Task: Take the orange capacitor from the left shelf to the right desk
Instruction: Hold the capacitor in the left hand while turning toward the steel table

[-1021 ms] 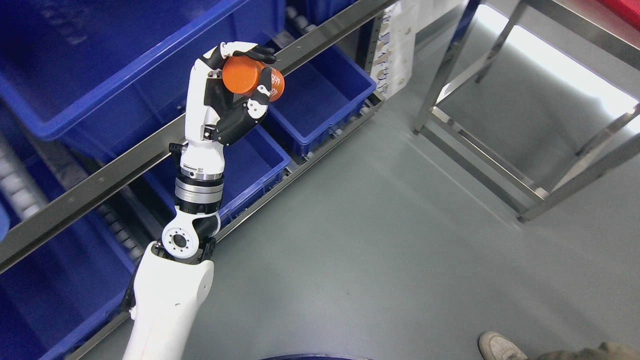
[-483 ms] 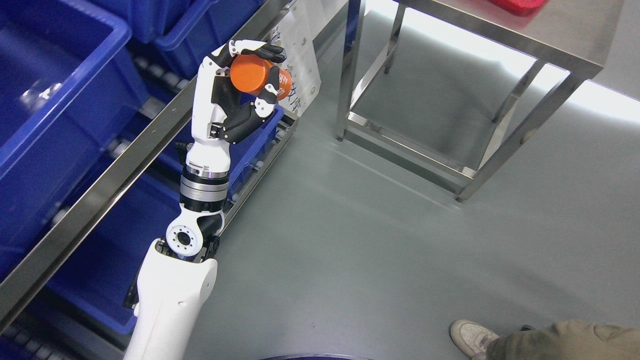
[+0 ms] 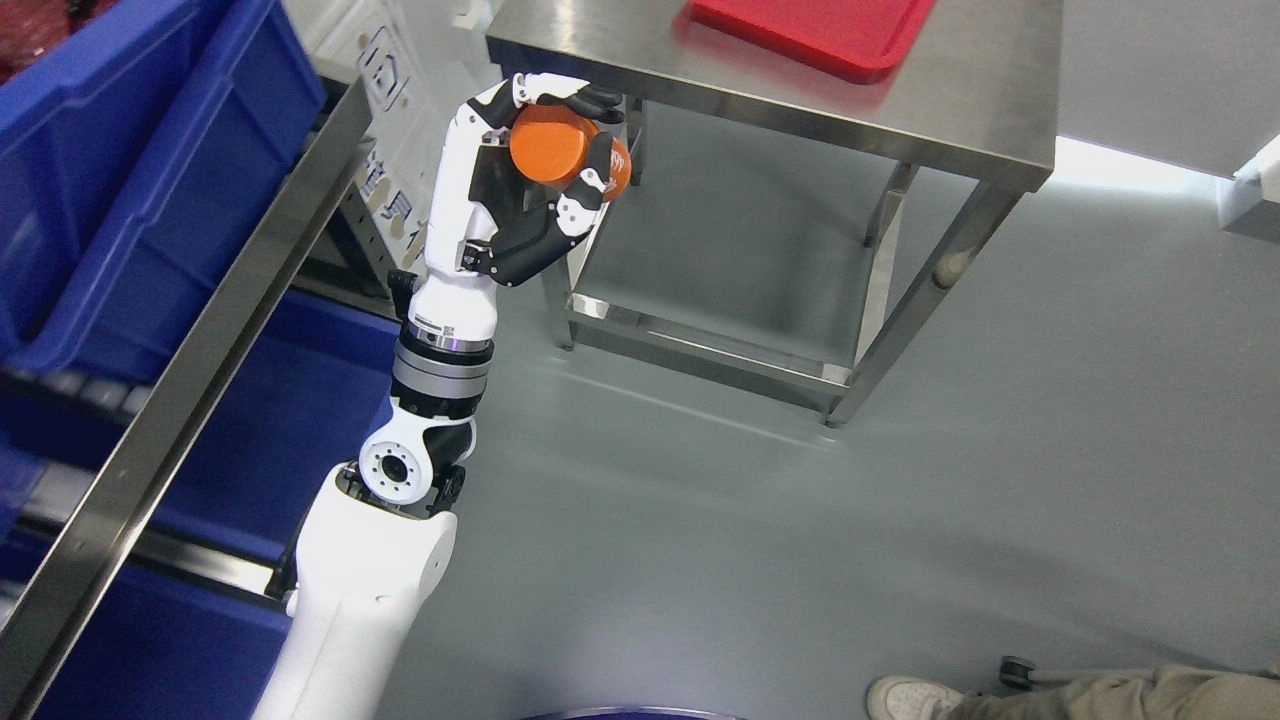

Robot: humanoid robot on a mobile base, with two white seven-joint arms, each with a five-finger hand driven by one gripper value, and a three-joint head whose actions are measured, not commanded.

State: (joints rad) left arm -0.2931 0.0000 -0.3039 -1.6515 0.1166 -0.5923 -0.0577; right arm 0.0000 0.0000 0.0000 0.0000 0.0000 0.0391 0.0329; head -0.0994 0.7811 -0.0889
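Note:
An orange cylindrical capacitor (image 3: 560, 152) with white print on its side is held up in my left hand (image 3: 545, 170), whose fingers are shut around it. The hand stands raised at the end of the white left arm, which rises from the bottom left. It hangs in front of the near left corner of a steel desk (image 3: 960, 110) at the upper right, at about the height of the desk's top edge. The shelf (image 3: 190, 330) with its steel rail runs down the left side, behind the arm. My right arm does not show.
Blue bins (image 3: 120, 170) fill the shelf at the left on several levels. A red tray (image 3: 810, 30) lies on the desk's far part. Grey floor spreads across the middle and right. A person's shoe (image 3: 905, 697) and trouser leg show at the bottom right edge.
The whole view has swung to the right, so the shelf has slid left and the desk top with the red tray has come into view. The hand keeps its hold on the capacitor.

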